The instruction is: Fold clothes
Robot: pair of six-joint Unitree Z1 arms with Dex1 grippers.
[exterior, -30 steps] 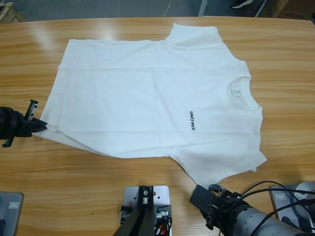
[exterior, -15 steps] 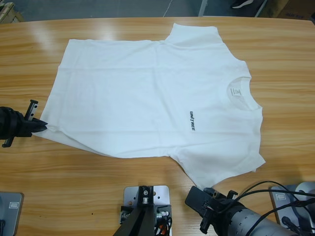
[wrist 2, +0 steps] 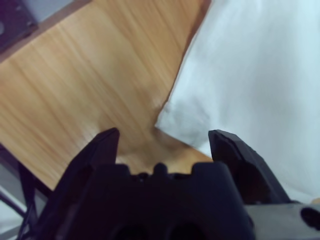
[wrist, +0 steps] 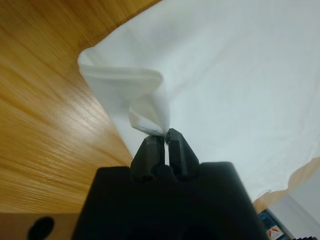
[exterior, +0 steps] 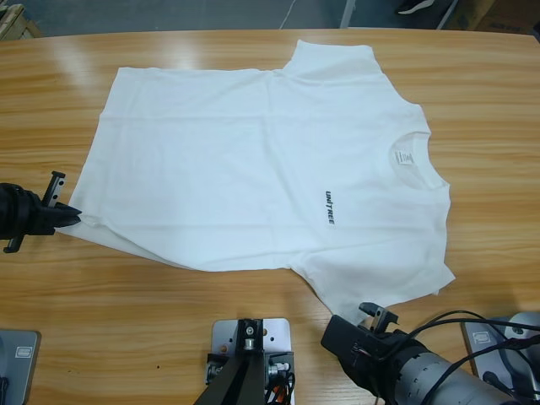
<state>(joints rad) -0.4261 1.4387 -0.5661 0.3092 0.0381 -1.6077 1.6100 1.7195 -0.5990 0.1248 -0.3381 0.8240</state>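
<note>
T-shirt point(exterior: 261, 160) flat on table point(exterior: 126, 321), collar right, hem left. Left gripper point(wrist: 164, 137), low at left edge, clenched on hem corner. Right gripper point(wrist 2: 165, 145) spread wide, jaws flanking near sleeve's corner.

Matt white cloth T-shirt point(exterior: 253, 160), glossy (grained) wooden table point(exterior: 126, 312)

Left claw point(wrist: 163, 135) pinching bunched white T-shirt point(wrist: 230, 75) corner, wooden table point(wrist: 45, 125)
</note>
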